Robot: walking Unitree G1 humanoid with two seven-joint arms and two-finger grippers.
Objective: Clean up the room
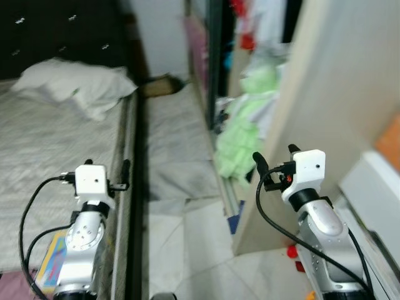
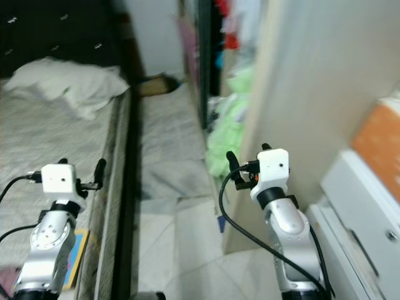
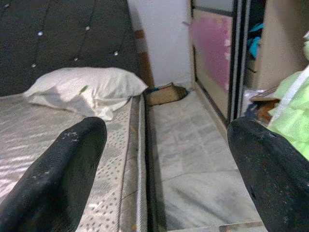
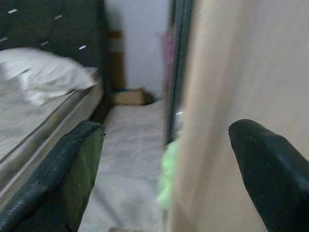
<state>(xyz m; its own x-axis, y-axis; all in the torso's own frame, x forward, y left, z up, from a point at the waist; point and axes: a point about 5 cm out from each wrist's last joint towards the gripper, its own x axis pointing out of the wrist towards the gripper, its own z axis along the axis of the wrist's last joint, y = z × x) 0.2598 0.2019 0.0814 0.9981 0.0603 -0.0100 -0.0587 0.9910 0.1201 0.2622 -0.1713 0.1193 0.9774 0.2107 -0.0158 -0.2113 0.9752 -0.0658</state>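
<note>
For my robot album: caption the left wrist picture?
Open left end effector faces a pillow on the bed.

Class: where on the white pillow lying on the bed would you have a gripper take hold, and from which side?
Probably the crumpled corner of the white pillow nearest the bed's edge. It hangs loose and thin towards the aisle, so open jaws coming from the aisle side could pinch that fold; the rest is plump.

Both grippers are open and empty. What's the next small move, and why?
Probably step forward toward the green clothes spilling from the wardrobe onto the floor, keeping the right gripper leading. Both it and the left gripper hang open, holding nothing, short of the pile, which looks like the nearest clutter.
</note>
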